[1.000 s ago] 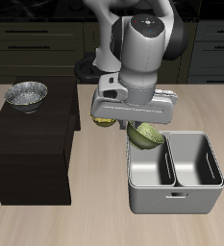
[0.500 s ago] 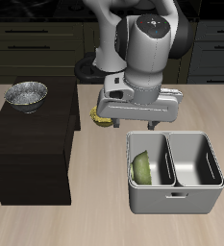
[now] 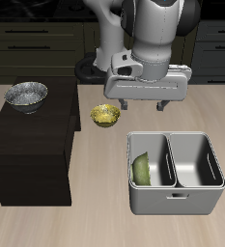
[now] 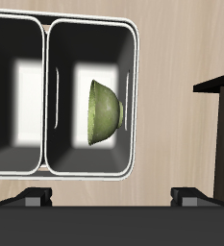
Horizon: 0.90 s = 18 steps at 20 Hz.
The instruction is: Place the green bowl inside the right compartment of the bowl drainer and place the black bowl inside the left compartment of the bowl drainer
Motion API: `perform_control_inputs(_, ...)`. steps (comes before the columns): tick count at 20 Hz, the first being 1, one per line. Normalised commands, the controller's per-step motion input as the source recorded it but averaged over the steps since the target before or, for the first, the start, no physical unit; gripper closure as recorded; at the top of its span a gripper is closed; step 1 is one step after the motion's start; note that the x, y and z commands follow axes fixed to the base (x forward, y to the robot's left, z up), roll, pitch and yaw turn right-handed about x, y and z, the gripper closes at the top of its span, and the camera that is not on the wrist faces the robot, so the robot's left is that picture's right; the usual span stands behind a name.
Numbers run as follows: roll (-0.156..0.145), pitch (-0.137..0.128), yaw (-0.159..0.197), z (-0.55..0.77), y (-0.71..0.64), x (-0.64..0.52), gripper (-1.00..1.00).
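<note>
My gripper (image 3: pixel 141 102) hangs above table, fingers spread wide, nothing between them. Green bowl (image 4: pixel 102 110) directly below gripper, inside bowl drainer (image 3: pixel 177 201), standing on edge against outer wall of its compartment; other compartment holds nothing. Black bowl (image 3: pixel 26 95) well apart from gripper, on top of dark cabinet (image 3: pixel 32 152). Yellow-gold bowl (image 3: pixel 105 116) on table, near gripper, between cabinet and drainer.

Three bowls: green bowl (image 3: pixel 143 170), black bowl (image 3: pixel 27 95), yellow bowl (image 3: pixel 105 116); one bowl drainer (image 3: pixel 178 197).
</note>
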Motion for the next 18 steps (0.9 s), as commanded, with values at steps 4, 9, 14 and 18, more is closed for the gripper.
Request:
perform_control_inputs(4, 0.017, -0.055, 0.019, 0.38, 0.03, -0.32, -1.0)
perform_control_inputs(9, 0.013, -0.032, 0.011, 0.4, -0.09, -0.26, -1.0)
perform_control_inputs(14, 0.034, -0.009, 0.02, 0.34, -0.08, -0.17, -1.0)
perform_control_inputs(18, -0.019, -0.039, 0.021, 0.44, -0.22, -0.19, -1.0)
